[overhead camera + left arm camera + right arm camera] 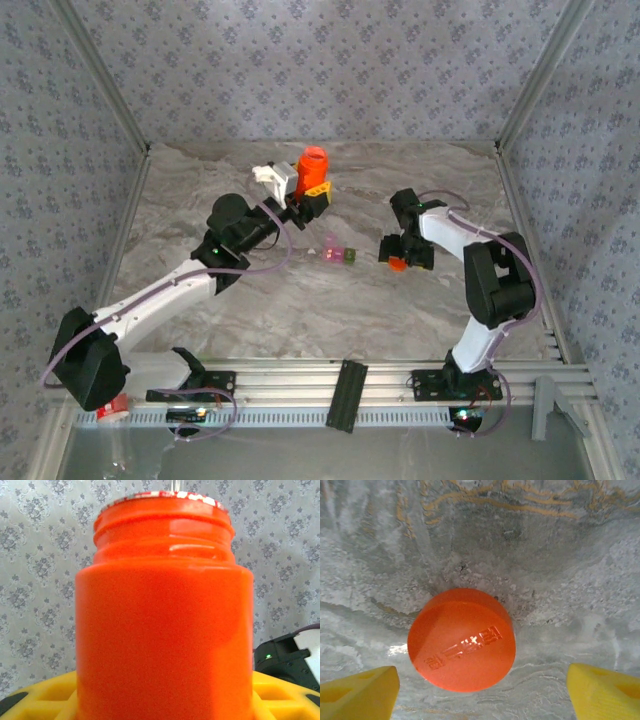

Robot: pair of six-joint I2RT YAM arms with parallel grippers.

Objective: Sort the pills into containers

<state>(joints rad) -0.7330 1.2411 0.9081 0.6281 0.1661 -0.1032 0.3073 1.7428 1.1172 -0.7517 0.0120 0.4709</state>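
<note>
An orange bottle (312,165) with no cap is held upright high above the table, and my left gripper (314,197) is shut on its lower body. In the left wrist view the bottle (162,610) looms close, with a yellow fingertip (40,695) on each side. Its orange cap (461,640) lies flat on the marble table. My right gripper (482,695) hangs open over the cap, its yellow fingertips (360,692) wide apart and clear of it. The containers (338,254), a pink and an olive-green box joined as a pair, sit between the arms. The pills are out of view.
Patterned walls and metal frame posts (110,95) close in the table (300,310) on three sides. A black bracket (347,393) lies on the rail at the near edge. The right arm's dark elbow (500,280) rises at the right.
</note>
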